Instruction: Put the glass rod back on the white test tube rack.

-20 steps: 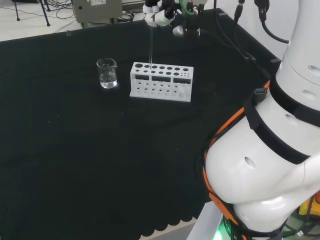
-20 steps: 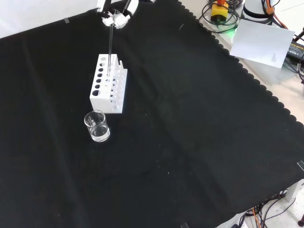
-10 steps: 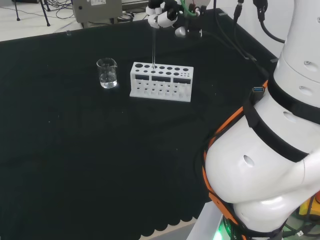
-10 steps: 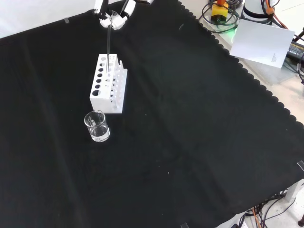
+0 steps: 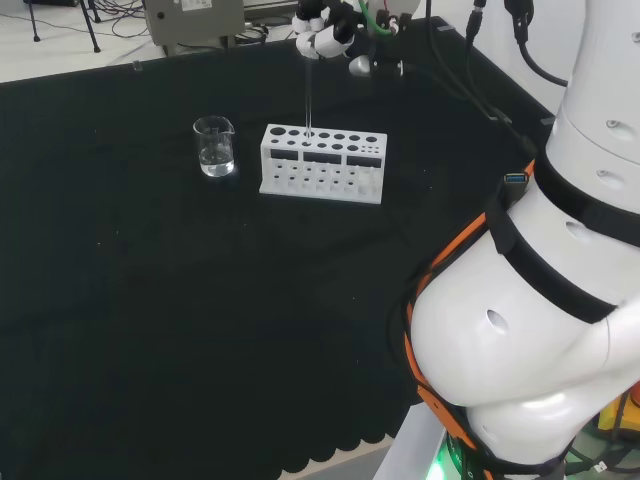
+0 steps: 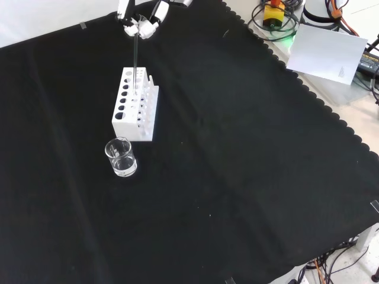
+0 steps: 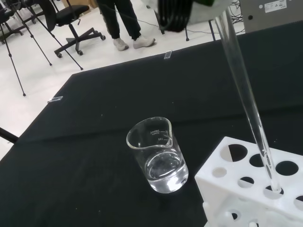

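In the front view, a small clear beaker point(image 6: 121, 157) stands nearest on the table point(image 6: 249, 177), which is covered with black cloth; the beaker holds a little clear liquid at its bottom. Just beyond it, apart from it, stands the white rack point(image 6: 135, 104), a block with rows of round holes in its top and sides. The glass rod point(image 6: 135, 62) stands nearly upright over the rack's nearer half, its lower tip in one of the top holes; in the wrist view the tip sits inside a hole close to the rack's corner. Farther still, at the top edge of the front view, the robot hand point(image 6: 141, 22) pinches the rod's upper end between its curled fingers and thumb.

In the head view the beaker is to the left of the rack, and the rod rises from a hole near the rack's left end up to the robot hand at the far edge of the table.
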You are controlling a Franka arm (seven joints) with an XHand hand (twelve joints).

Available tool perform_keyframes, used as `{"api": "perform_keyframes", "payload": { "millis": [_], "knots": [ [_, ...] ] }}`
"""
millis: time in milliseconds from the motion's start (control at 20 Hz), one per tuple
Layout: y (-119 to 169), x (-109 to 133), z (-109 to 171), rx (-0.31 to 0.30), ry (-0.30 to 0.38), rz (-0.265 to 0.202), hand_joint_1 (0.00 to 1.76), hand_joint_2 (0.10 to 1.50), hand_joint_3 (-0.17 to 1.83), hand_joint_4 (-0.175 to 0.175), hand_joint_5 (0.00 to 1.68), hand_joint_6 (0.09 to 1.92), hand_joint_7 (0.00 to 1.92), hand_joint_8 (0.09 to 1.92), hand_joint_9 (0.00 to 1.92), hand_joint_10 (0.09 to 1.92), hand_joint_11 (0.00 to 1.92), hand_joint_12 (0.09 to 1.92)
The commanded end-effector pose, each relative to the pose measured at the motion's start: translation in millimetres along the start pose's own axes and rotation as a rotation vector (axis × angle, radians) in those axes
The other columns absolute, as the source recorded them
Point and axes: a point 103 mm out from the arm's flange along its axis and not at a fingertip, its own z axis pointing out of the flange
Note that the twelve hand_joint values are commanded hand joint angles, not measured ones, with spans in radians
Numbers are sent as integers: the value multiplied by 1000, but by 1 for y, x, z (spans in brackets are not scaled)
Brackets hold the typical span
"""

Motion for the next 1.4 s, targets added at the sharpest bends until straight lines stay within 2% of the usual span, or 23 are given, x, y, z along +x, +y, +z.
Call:
{"api": "perform_keyframes", "payload": {
  "millis": [50, 1400],
  "knots": [
    [2, 7, -1, -1, -4, -6, 1281, 899, 452, -175, 971, 816, 1026, 1327, 1565, 996, 1650, 781],
    [9, -24, 25, 41, 23, 23, 1282, 897, 455, -175, 973, 814, 1027, 1326, 1567, 994, 1651, 780]
  ]
}}
